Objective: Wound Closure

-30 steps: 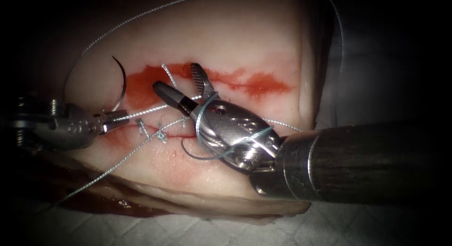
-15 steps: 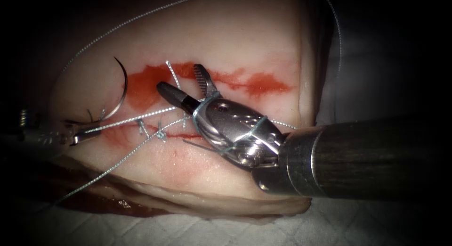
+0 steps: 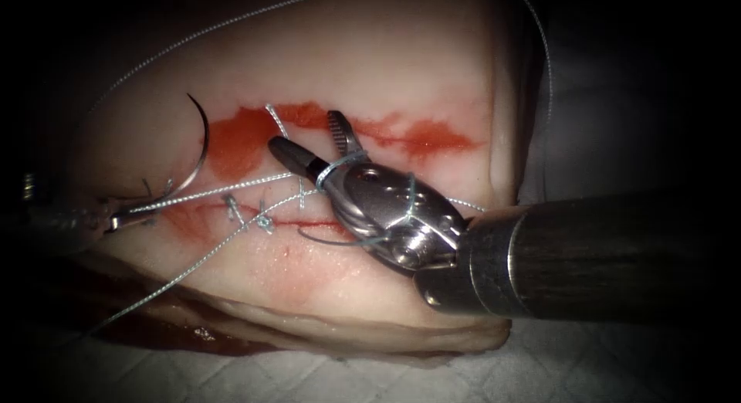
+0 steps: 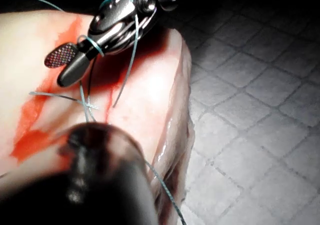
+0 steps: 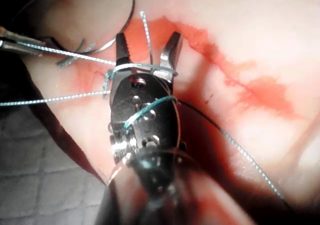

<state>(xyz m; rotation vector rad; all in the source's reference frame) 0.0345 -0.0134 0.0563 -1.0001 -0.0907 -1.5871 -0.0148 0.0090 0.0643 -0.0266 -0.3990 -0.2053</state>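
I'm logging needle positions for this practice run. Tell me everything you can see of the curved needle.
The curved needle is a thin, dark metal arc lying free above the tissue, left of the red fluid, its pointed tip up. Its lower end runs toward the left tool, whose shut fingers hold the thread; whether they also pinch the needle's tail is unclear. It does not look driven into the tissue. The right tool stands apart from it, open, thread looped around it.

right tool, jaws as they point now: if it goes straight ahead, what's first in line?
Likely the short upright thread end that stands between the open jaws of the right tool, over the red fluid. Beyond it lies the needle on the tissue. Depth is unclear.
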